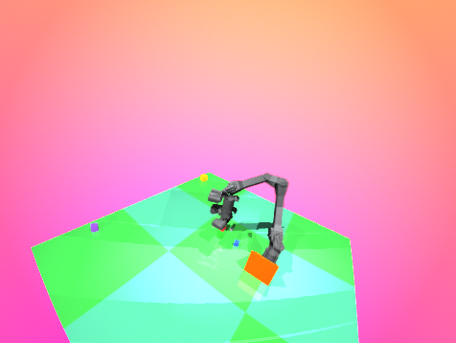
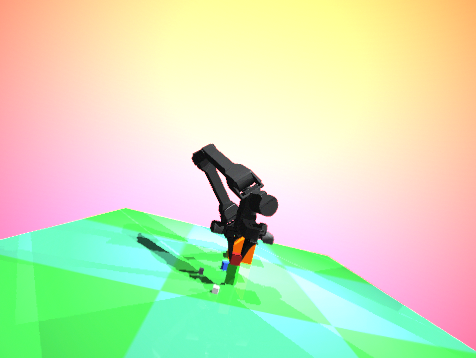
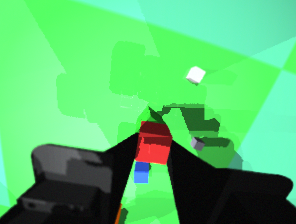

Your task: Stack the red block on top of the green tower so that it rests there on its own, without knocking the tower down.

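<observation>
Wrist view shows our gripper (image 3: 154,150) clenched on the red block (image 3: 155,141), sitting right above the green tower (image 2: 231,274); we judge it wise to lower squarely and release gently so the tower stays standing.

Green-and-cyan patterned floor (image 1: 120,268), white cube (image 3: 196,75), purple cube (image 1: 94,227), yellow cube (image 1: 204,177), blue cube (image 1: 236,243)
</observation>
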Robot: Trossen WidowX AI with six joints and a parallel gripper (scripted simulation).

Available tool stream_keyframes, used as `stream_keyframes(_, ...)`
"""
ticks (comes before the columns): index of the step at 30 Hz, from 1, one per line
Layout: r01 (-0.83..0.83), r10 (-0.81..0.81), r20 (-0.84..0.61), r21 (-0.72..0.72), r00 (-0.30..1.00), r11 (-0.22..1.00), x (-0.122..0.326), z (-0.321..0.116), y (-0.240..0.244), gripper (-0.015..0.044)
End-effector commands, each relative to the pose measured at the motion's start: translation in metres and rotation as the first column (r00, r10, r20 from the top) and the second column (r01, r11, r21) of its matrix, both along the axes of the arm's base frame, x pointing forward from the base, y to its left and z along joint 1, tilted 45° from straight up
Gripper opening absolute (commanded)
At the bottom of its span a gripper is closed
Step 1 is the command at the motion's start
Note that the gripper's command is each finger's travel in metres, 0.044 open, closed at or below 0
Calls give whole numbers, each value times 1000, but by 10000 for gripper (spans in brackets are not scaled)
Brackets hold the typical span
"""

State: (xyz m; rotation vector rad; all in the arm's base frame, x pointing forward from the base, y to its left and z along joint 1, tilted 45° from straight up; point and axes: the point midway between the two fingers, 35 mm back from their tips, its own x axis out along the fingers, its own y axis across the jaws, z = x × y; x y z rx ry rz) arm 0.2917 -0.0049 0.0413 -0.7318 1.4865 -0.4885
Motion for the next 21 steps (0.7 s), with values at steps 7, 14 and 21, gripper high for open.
stream_keyframes(7,-3,3,0,-2,1000,1000,0,0,-1,0)
stream_keyframes(14,-1,1,-2,-1,1000,1000,0,0,0,53)
stream_keyframes(21,-1,1,-2,-1,1000,1000,0,0,0,236)
